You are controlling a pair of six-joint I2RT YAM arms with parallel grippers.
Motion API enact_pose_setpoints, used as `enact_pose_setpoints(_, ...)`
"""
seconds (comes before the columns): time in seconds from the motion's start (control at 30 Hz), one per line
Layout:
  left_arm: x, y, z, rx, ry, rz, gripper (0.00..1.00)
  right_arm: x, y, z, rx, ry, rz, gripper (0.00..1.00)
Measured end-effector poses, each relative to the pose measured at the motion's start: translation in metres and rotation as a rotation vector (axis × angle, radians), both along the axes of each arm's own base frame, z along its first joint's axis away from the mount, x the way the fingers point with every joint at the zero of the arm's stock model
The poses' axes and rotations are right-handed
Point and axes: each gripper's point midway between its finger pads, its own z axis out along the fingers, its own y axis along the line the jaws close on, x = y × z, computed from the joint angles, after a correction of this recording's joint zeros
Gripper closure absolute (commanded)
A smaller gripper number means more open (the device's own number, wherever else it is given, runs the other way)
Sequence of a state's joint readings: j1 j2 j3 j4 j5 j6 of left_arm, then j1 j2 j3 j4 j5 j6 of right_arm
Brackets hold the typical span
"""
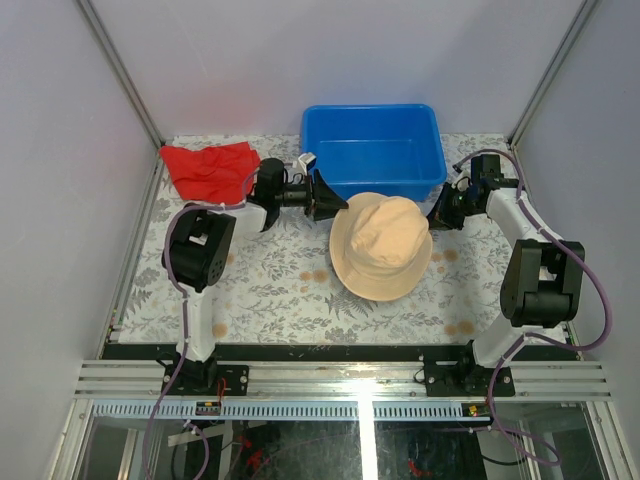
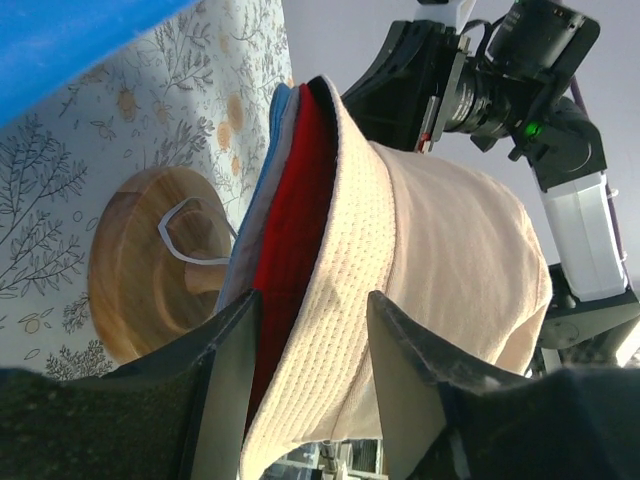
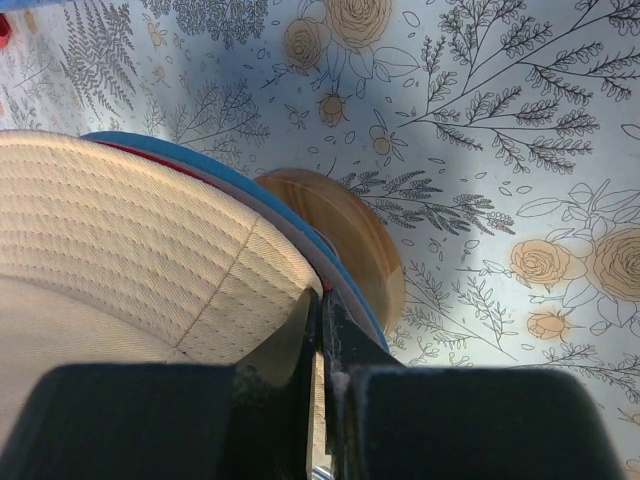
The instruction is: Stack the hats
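Observation:
The peach-beige hat (image 1: 381,247) sits crown up on top of the stack in the middle of the table. In the left wrist view its brim (image 2: 330,300) lies over the red hat's brim (image 2: 295,200), with grey (image 2: 250,240) and blue (image 2: 276,130) brim edges beneath. My left gripper (image 1: 338,205) (image 2: 312,335) stands open at the stack's left side, and the peach and red brims run loosely between its fingers. My right gripper (image 1: 436,215) (image 3: 320,295) is shut at the right brim edge, pinching the peach hat (image 3: 110,230) just above the blue brim (image 3: 240,180).
The hats rest on a wooden mushroom-shaped stand (image 2: 140,270) (image 3: 345,230). A blue bin (image 1: 375,150) stands right behind the stack. A flat red cloth (image 1: 208,168) lies at the back left. Grey walls close in the flower-patterned table (image 1: 270,290) on three sides.

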State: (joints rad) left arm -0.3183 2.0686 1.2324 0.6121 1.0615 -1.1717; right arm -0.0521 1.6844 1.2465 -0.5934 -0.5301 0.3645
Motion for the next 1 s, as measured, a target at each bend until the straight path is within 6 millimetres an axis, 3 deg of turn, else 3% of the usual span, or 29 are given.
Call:
enact_pose_setpoints(0.1,-0.006,-0.006,0.001,-0.006,0.003,-0.022,0.66,0.0,0.0,0.0,0.002,0.0,0.0,0.98)
enact_pose_setpoints(0.23,-0.011,-0.011,0.003,-0.018,-0.006,-0.039,0.93,0.0,0.0,0.0,0.003,0.002,0.0,0.98)
enact_pose_setpoints(0.3,-0.014,-0.01,0.001,-0.022,0.0,-0.04,0.99,0.0,0.0,-0.001,0.003,0.004,0.0,0.97)
enact_pose_setpoints(0.37,-0.017,-0.009,-0.003,-0.026,0.014,-0.039,1.0,0.0,0.0,-0.001,0.003,0.003,0.0,0.9)
enact_pose_setpoints(0.57,-0.033,-0.003,-0.02,-0.026,0.032,-0.034,1.0,0.0,-0.004,-0.004,-0.023,0.009,-0.011,0.39)
enact_pose_setpoints(0.63,-0.038,0.002,-0.021,-0.025,0.041,-0.025,1.0,-0.001,-0.007,-0.005,-0.039,0.014,-0.023,0.3)
enact_pose_setpoints(0.83,-0.053,0.014,-0.022,-0.014,0.054,-0.007,1.0,-0.01,-0.024,0.014,-0.045,-0.02,-0.109,0.29)
enact_pose_setpoints(1.0,-0.064,0.018,-0.024,-0.004,0.052,0.002,1.0,-0.027,-0.046,0.033,0.107,-0.069,-0.252,0.31)
